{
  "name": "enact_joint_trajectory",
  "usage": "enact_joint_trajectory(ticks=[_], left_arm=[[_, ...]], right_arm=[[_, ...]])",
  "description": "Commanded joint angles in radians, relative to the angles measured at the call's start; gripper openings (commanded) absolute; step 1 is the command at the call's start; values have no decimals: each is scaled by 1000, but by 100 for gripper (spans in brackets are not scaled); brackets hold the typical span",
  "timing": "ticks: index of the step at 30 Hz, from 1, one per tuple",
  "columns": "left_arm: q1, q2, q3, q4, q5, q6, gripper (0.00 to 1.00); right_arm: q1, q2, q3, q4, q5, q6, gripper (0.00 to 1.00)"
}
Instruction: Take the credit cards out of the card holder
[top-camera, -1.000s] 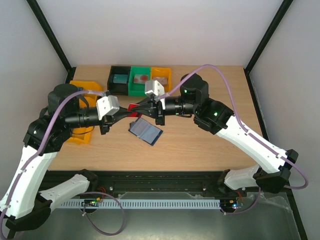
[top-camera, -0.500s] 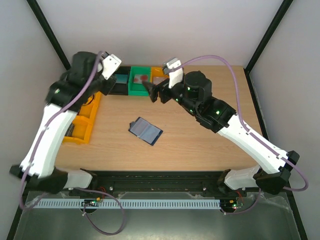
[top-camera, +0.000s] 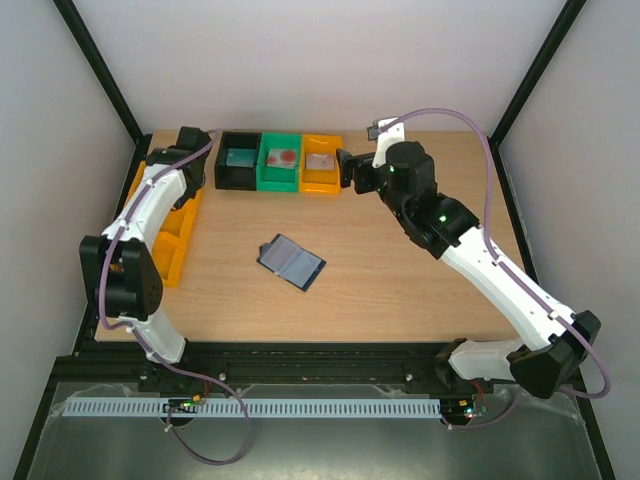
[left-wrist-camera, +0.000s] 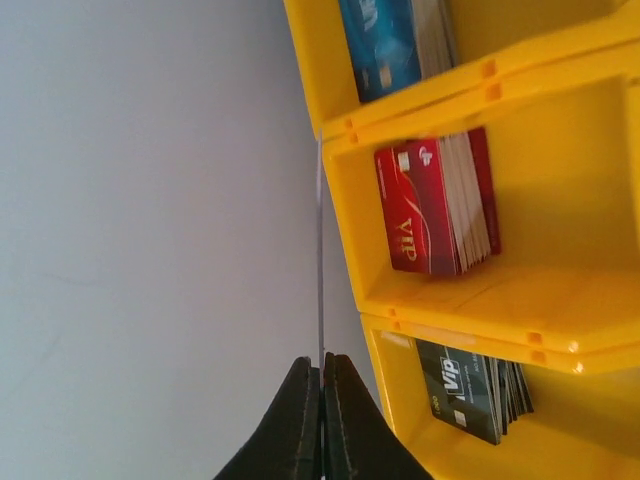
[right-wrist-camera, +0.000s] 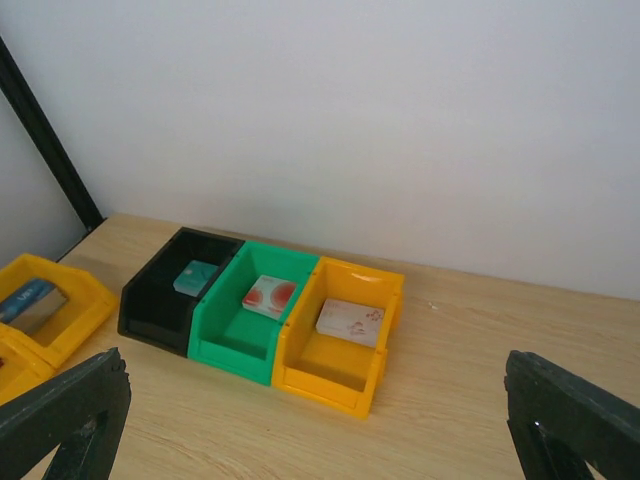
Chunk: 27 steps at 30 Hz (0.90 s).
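Note:
The card holder (top-camera: 291, 262) lies unfolded on the table, dark navy with blue-grey pockets, and neither arm is near it. My left gripper (left-wrist-camera: 322, 366) is shut on a thin credit card (left-wrist-camera: 320, 250) seen edge-on, so its colour does not show. It is held beside the yellow divided bin (left-wrist-camera: 400, 310) at the far left. My right gripper (right-wrist-camera: 320, 430) is open wide with nothing between its fingers (right-wrist-camera: 70, 415). It hovers at the back of the table (top-camera: 349, 171), facing the row of bins.
The black bin (top-camera: 238, 178), green bin (top-camera: 279, 180) and orange bin (top-camera: 320, 183) each hold one card. The yellow divided bin (top-camera: 172, 262) holds stacks of blue, red (left-wrist-camera: 435, 205) and black cards. Frame posts and walls enclose the table.
Both arms have left the spot above the card holder. The left swung to the back left with a card. The right drew back to the bins and opened.

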Motion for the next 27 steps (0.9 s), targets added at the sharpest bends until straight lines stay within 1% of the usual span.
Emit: enact_joint_trajectory(ticks=[1,3,5,9,11,14,16,18,23,27], left_arm=[[24,22,-103,156,-132,14,2],[31,31,-155,228,-130,17,2],[49,62,-177,255,-103,-1,2],[121,157,-154,292,-45,-35,2],[147,197,-137,297,-40,-60,2],[162,214,-148,312,-51,-65,2],[163,204,-192,359,-51,-43,2],[165,205,-231,413,-82,-16,2],[167,256,-227,437,-132,-12,2],[169,278,-229,462,-173,-2,2]], right_arm=[[-10,65,40,-27,-36,22,99],[-11,107,71,-54,-41,36,99],[-11,144,103,-81,-36,64,99],[-11,197,156,-119,-38,117,99],[-11,210,175,-125,-39,134,99],[-11,224,195,-130,-32,147,99],[-11,231,207,-130,-23,150,99],[-11,241,225,-132,-20,146,99],[-10,258,272,-148,-32,126,99],[-12,257,266,-152,-36,112,99]])
